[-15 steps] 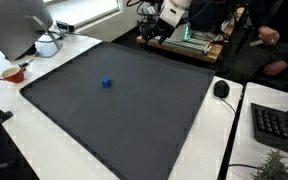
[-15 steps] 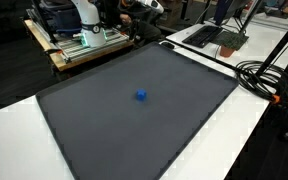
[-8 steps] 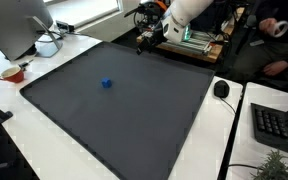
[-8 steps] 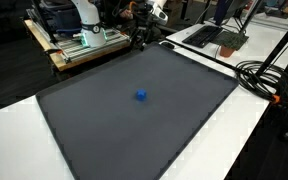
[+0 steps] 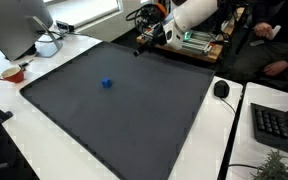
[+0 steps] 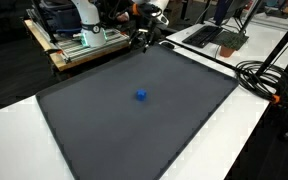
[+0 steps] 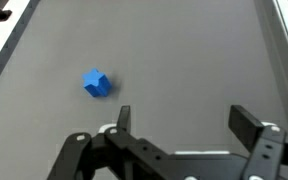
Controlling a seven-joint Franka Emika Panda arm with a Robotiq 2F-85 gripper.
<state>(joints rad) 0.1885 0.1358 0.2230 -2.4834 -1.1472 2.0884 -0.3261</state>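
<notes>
A small blue block (image 5: 106, 84) lies alone on the dark grey mat (image 5: 134, 110); it also shows in the other exterior view (image 6: 140, 96) and in the wrist view (image 7: 96, 84). My gripper (image 5: 142, 44) hangs open and empty above the mat's far edge, well away from the block. It also shows in the other exterior view (image 6: 141, 38). In the wrist view the two fingers (image 7: 184, 122) stand wide apart with only bare mat between them; the block lies ahead and to the left of them.
A white table (image 5: 54, 50) borders the mat. A monitor (image 5: 19, 25), a red mug (image 5: 12, 73), a mouse (image 5: 221, 89) and a keyboard (image 5: 279, 125) stand around it. Cables (image 6: 264, 80) lie on the table. A wooden cart with equipment (image 6: 84, 45) stands behind.
The arm has swung out from the back over the mat's far edge. The blue block has not moved.
</notes>
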